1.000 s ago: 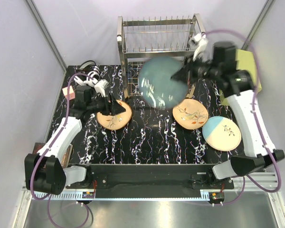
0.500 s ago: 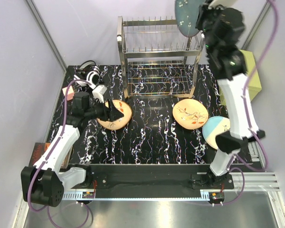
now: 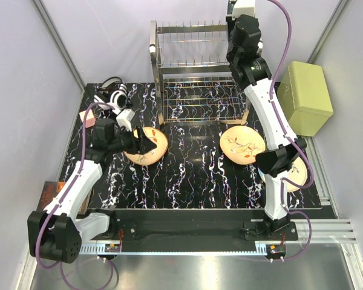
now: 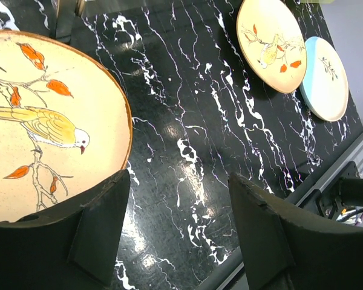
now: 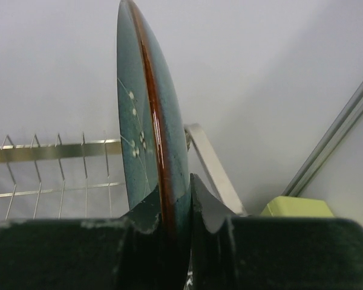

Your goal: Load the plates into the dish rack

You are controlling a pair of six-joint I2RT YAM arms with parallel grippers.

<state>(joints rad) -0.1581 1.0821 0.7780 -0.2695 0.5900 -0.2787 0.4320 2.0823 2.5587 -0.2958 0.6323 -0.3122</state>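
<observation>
One teal plate (image 5: 151,121) is in hand. The right fingers (image 5: 207,212) are closed tight on its lower rim, one on each face. It is carried high, with the top rail of the dish rack (image 5: 54,151) below and to one side of those fingers. In the top view I cannot make out the plate itself, only the raised arm over the rack's right end.

The plate stands on edge, nearly edge-on to the wrist camera. Its brown rim rises straight up from the fingers, leaning slightly to one side. Its glazed face is turned toward the rack side, and the olive-green box (image 5: 296,208) sits low on the opposite side. My judgement is that the plate is held upright so the rim can go down between two prongs. Carried flat, it would not enter.

The left fingers (image 4: 100,229) are spread wide and hold nothing. One finger hovers well above the near rim of an orange plate (image 4: 48,121), while the other finger stands over bare tabletop (image 4: 187,181). I judge this a pre-grasp above the rim. That finger is not yet under the edge.

Well beyond those fingers, the second orange plate (image 4: 271,45) and the cream plate (image 4: 325,78) lie flat, close beside each other.
</observation>
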